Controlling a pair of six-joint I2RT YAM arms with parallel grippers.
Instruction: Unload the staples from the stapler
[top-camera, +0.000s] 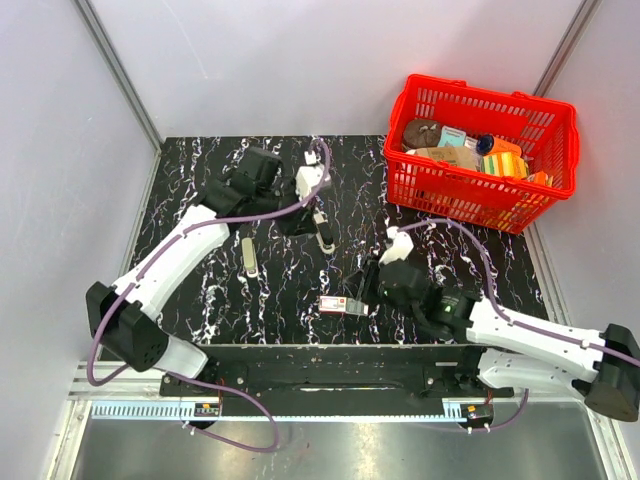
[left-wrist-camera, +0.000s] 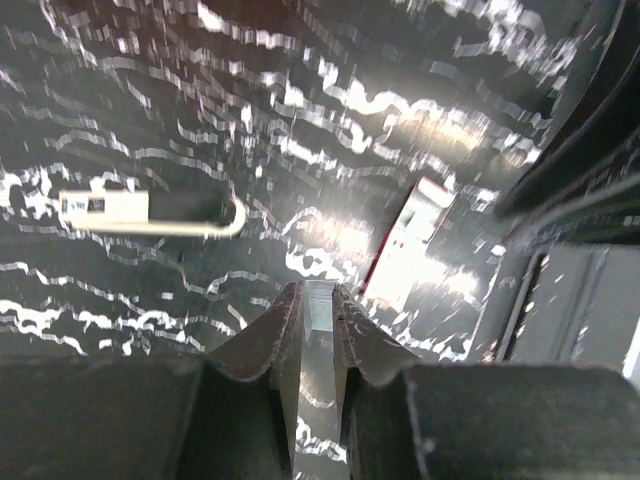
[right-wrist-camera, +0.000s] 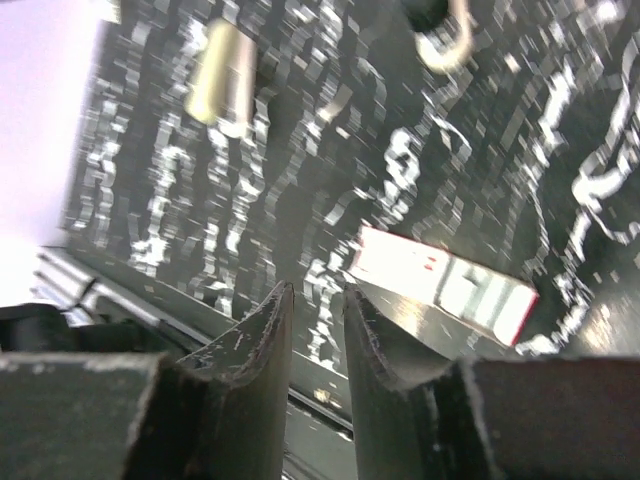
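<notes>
My left gripper is over the middle of the table, shut on the staples, a thin silver strip pinched between its fingertips. The stapler lies on the black marbled table to its right, pale with dark parts. It also shows in the left wrist view and, blurred, in the right wrist view. My right gripper hovers low beside the small red-and-white box. Its jaws stand a narrow gap apart with nothing between them.
The red-and-white box shows in both wrist views. A red basket holding several items stands at the back right. The table's near edge with a metal rail lies just below my right gripper.
</notes>
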